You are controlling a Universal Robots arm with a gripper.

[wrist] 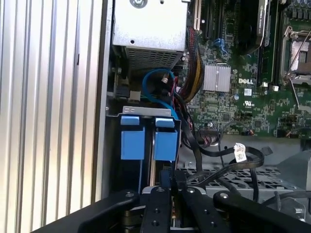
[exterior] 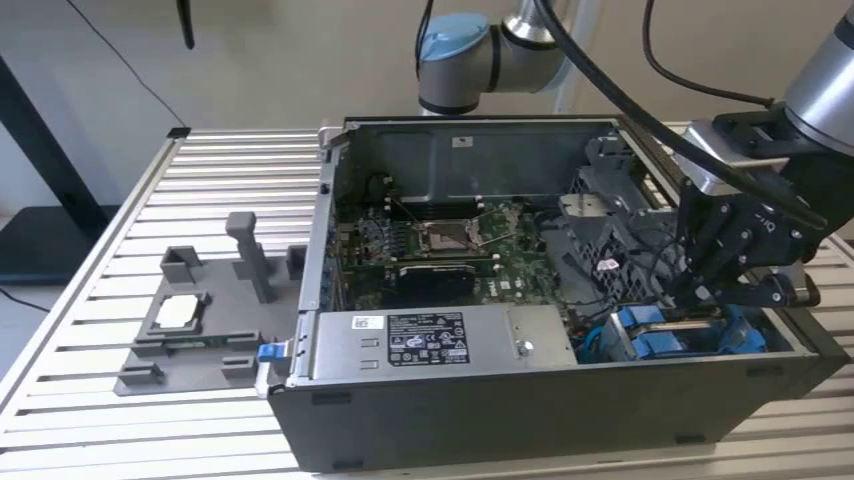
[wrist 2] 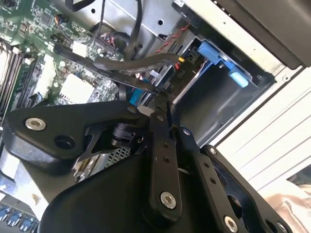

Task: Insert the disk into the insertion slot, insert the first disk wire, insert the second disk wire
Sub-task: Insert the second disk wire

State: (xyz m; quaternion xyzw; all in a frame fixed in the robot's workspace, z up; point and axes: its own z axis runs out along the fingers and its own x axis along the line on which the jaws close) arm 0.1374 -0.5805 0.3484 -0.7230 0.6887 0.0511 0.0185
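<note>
Gripper (exterior: 703,296) is reaching down into the open computer case (exterior: 534,410), fingers pinching together on a black wire (wrist 2: 131,63) just above the drive cage (wrist: 146,112). Disk (wrist: 148,143) is already sitting in its slot, blue tabs showing.

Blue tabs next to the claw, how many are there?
2, side by side in the drive cage: one nearer the case wall, one nearer the motherboard. Others may be hidden.
</note>
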